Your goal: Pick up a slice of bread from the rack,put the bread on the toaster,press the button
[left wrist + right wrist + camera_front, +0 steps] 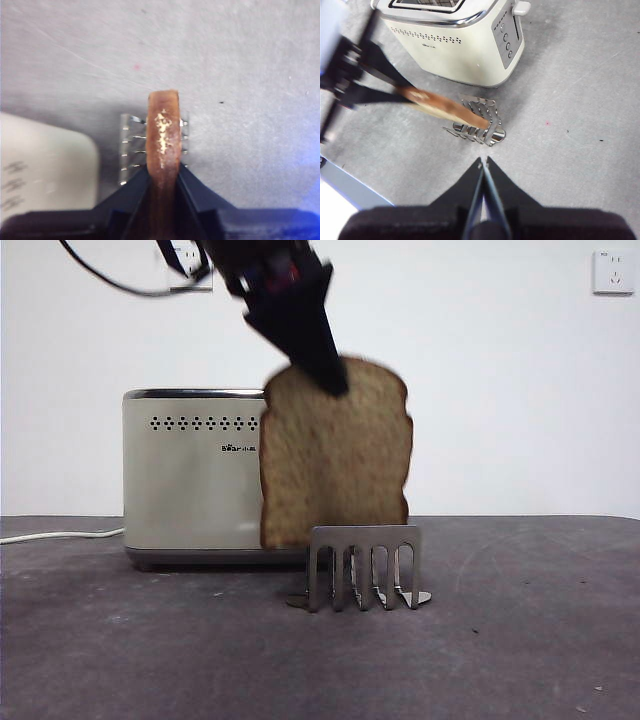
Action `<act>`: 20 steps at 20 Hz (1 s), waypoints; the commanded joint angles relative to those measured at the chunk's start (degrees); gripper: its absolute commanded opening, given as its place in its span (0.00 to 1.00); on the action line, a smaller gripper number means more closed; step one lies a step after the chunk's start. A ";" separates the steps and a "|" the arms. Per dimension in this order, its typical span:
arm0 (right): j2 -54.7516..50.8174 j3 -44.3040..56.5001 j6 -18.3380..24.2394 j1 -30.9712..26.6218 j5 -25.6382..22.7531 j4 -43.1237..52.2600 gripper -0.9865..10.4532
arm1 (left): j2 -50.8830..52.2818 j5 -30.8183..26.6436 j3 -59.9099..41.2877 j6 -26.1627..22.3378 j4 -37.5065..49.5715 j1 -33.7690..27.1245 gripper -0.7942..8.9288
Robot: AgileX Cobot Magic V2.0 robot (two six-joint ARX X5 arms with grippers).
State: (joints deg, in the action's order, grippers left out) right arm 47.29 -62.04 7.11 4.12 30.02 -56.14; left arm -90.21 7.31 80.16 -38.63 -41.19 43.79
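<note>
My left gripper [330, 375] comes down from the top of the front view and is shut on the domed top of the slice of bread [335, 460]. The tan, dark-crusted slice hangs upright just above the small metal rack [362, 565] and looks slightly blurred. In the left wrist view the left gripper [164, 175] clamps the bread's crust [163, 135] over the rack [127, 150]. The cream toaster [190, 480] stands behind, its right end hidden by the slice. In the right wrist view the toaster [455, 45] shows its button [521, 7], a pale lever knob on its narrow side. My right gripper [483, 162] hovers shut, short of the rack [480, 125].
A white cable [60, 535] runs off to the left from the toaster. Two wall sockets [612, 272] sit on the white wall behind. The table's edge [350, 187] shows in the right wrist view beside the left arm.
</note>
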 commanded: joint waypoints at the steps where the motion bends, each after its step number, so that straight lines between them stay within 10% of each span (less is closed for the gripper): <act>1: -0.02 -0.04 0.48 0.13 0.04 0.07 0.08 | 2.75 -0.83 4.42 -1.01 -1.36 -0.22 0.07; 8: -0.02 -0.04 0.48 0.13 0.04 -0.15 0.08 | 5.31 -10.38 21.00 -10.14 -6.99 -4.92 0.07; 20: 0.09 -0.04 0.48 0.13 0.04 -0.20 0.08 | 0.50 -2.34 21.31 -18.62 -11.19 -16.39 0.07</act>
State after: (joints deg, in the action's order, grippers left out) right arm 47.29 -62.04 7.14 4.12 30.02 -56.40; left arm -89.52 4.38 101.78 -56.60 -52.64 27.46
